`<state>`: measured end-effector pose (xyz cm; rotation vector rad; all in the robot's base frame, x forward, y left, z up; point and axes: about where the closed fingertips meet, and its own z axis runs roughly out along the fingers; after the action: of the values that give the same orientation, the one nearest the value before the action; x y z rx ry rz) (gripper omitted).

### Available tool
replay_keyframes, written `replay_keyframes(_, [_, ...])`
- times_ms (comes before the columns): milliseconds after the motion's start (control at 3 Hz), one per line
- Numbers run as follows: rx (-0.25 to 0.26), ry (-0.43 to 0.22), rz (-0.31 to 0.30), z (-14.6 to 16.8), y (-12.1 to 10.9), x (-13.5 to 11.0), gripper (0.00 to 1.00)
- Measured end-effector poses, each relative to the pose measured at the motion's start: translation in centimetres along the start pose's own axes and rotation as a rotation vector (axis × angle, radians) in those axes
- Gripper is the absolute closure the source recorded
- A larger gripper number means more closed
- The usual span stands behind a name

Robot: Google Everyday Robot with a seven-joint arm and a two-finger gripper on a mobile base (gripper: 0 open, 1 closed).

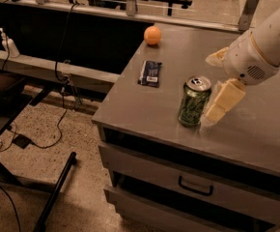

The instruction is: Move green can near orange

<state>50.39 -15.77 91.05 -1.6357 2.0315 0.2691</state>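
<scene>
The green can [193,102] stands upright near the front edge of the grey table [145,105]. The orange [152,35] sits at the table's far left corner, well away from the can. My gripper [209,91] is just to the right of the can and open. One pale finger [224,101] reaches down close beside the can's right side. The other finger [216,58] is farther back. I cannot tell whether the near finger touches the can. The can is not held.
A flat dark blue snack wrapper [150,73] lies between the orange and the can. The table has drawers [195,187] below its front edge. To the left are a lower shelf, a spray bottle [8,42], cables and a black stand on the floor.
</scene>
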Motion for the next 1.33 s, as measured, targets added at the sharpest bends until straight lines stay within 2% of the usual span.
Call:
replay_keyframes(333, [-0.001,0.000,-0.002,0.04,0.05,-0.12,0.15])
replay_keyframes(667, [-0.001,0.000,-0.005,0.07,0.12,-0.24,0.39])
replay_keyframes(1000, [-0.002,0.000,-0.008,0.11,0.21,-0.41,0.69])
replay_keyframes(1333, [-0.003,0.000,-0.010,0.13,0.27,-0.51,0.93])
